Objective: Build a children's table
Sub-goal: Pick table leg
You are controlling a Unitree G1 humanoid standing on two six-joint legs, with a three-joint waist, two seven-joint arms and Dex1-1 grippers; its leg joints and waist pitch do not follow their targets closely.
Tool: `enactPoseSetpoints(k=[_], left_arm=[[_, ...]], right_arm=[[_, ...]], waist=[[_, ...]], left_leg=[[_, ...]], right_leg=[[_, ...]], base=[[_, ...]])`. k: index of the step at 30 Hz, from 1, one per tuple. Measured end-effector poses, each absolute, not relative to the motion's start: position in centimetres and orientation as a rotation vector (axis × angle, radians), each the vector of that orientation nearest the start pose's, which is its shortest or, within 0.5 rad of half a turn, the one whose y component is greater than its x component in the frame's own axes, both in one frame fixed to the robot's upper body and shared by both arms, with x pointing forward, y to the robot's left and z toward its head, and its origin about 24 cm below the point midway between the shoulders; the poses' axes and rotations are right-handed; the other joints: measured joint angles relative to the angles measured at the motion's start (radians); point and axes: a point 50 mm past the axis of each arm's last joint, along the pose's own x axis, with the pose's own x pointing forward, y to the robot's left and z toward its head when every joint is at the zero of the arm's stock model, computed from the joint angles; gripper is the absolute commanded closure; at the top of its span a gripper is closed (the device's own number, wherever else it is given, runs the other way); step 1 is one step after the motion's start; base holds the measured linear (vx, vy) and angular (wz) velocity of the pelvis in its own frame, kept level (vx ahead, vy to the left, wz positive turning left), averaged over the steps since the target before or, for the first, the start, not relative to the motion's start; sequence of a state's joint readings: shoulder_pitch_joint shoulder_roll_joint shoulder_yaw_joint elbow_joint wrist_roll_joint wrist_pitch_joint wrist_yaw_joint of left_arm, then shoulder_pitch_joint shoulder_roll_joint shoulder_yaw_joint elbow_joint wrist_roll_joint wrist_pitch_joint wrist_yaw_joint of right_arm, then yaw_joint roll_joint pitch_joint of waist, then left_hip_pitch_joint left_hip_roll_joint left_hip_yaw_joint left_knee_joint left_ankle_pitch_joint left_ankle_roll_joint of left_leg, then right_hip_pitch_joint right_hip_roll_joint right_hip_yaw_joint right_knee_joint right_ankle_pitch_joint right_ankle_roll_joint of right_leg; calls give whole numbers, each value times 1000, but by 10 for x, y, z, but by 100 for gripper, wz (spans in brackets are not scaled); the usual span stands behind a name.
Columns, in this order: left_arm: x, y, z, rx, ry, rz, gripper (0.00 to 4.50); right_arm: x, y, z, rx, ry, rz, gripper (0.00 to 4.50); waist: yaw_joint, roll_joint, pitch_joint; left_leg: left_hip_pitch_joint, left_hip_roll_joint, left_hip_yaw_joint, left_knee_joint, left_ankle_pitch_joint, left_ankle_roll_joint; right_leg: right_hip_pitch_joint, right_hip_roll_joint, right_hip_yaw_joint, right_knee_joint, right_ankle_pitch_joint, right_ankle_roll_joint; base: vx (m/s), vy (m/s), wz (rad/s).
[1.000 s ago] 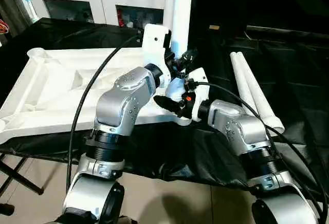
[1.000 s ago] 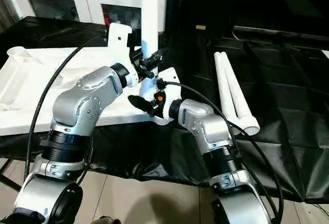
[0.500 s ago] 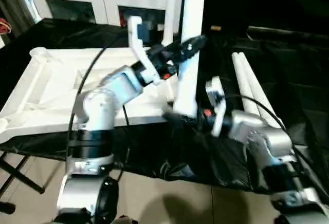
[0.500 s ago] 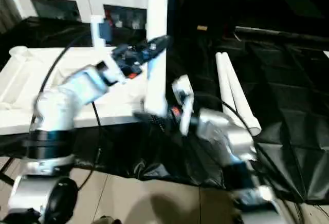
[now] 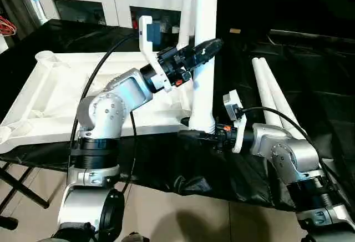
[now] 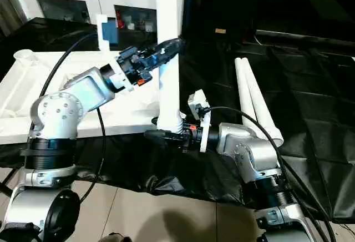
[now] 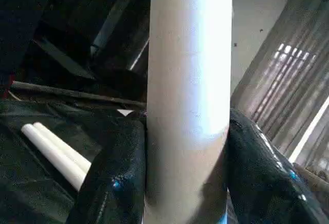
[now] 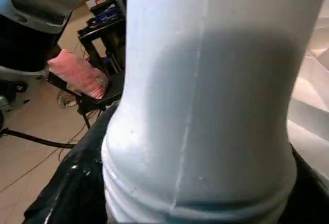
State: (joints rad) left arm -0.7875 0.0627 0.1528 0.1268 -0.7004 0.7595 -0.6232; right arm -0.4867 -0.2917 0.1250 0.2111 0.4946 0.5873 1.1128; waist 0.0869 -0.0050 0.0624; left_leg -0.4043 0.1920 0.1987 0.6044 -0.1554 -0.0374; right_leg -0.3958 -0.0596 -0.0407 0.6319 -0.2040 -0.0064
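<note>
My left gripper (image 5: 206, 46) and right gripper (image 5: 191, 135) both clamp one upright leg (image 5: 203, 59) at the tabletop (image 5: 50, 95) corner. Two legs (image 5: 272, 95) lie beyond my right gripper, so I judge most assembly remains.

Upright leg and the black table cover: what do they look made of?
Leg: looks like moulded white plastic, smooth and semi-gloss. Signs: a soft highlight along it in the left wrist view, a faint seam line and moulded rings at its lower end in the right wrist view. Both pincers grip it.
Cover: probably thin plastic sheeting or coated fabric; it wrinkles, drapes over the edge and shows glossy streaks.
</note>
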Motion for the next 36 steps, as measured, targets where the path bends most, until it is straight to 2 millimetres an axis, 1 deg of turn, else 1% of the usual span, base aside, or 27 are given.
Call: enactPoseSetpoints(k=[1, 3, 4, 7, 8, 12, 17, 19, 23, 29, 36], left_arm=[[334, 74, 207, -556, -38, -1096, 265], [335, 75, 208, -556, -50, -1072, 265], [336, 76, 207, -552, -48, -1058, 265], [340, 79, 203, -536, -23, -1013, 266], [340, 79, 202, -535, -17, -1008, 266], [343, 82, 198, -517, 2, -966, 266], [349, 86, 192, -504, 32, -906, 266], [351, 87, 191, -494, 34, -894, 266], [351, 85, 191, -467, 30, -890, 266], [350, 77, 189, -421, 41, -903, 266], [349, 73, 192, -352, 18, -888, 266]], right_arm=[[297, -107, 94, 298, 287, 1342, 142], [299, -103, 97, 305, 288, 1331, 105], [300, -103, 99, 305, 278, 1323, 105], [308, -105, 111, 266, 215, 1283, 85], [311, -106, 115, 259, 195, 1270, 85], [317, -112, 121, 285, 179, 1216, 85], [326, -133, 131, 307, 180, 1144, 85], [329, -136, 131, 305, 195, 1125, 85], [330, -134, 130, 303, 201, 1117, 85], [332, -116, 132, 301, 231, 1164, 85], [335, -111, 119, 292, 329, 1115, 85]], waist=[[0, 0, 0], [-1, 0, 0], [-2, 0, 0], [0, 0, 0], [0, 0, 0], [2, 0, 0], [1, 0, 0], [0, 0, 0], [-1, 0, 0], [1, 0, 0], [2, -1, 0]], left_leg=[[0, 0, 0, 0, 0, 0], [0, 0, 0, 0, 0, 0], [0, 0, 0, 0, 0, 0], [0, 0, 0, 0, 0, 0], [0, 0, 0, 0, 0, 0], [0, 0, 0, 0, 0, 0], [0, 0, 0, 1, 0, 0], [0, 0, 0, 1, 0, 0], [0, 0, 0, 0, 0, 0], [0, 0, 0, 1, 0, 0], [0, 0, 0, 1, 0, 0]], right_leg=[[0, 0, 0, 0, 0, 0], [0, 0, 0, 0, 0, 0], [0, 0, 0, 0, 0, 0], [0, 0, 0, 0, 0, 0], [0, 0, 0, 0, 0, 0], [0, 0, 0, 0, 0, 0], [0, 0, 0, 0, 1, 0], [0, 0, 0, 0, 1, 0], [0, 0, 0, 0, 1, 0], [0, 0, 0, 0, 1, 0], [0, 0, 0, 0, 1, 0]], base=[[0, 0, 0], [0, 0, 0], [0, 0, 0], [0, 0, 0], [0, 0, 0], [0, 0, 0], [0, 0, 0], [0, 0, 0], [0, 0, 0], [0, 0, 0], [0, 0, 0]])
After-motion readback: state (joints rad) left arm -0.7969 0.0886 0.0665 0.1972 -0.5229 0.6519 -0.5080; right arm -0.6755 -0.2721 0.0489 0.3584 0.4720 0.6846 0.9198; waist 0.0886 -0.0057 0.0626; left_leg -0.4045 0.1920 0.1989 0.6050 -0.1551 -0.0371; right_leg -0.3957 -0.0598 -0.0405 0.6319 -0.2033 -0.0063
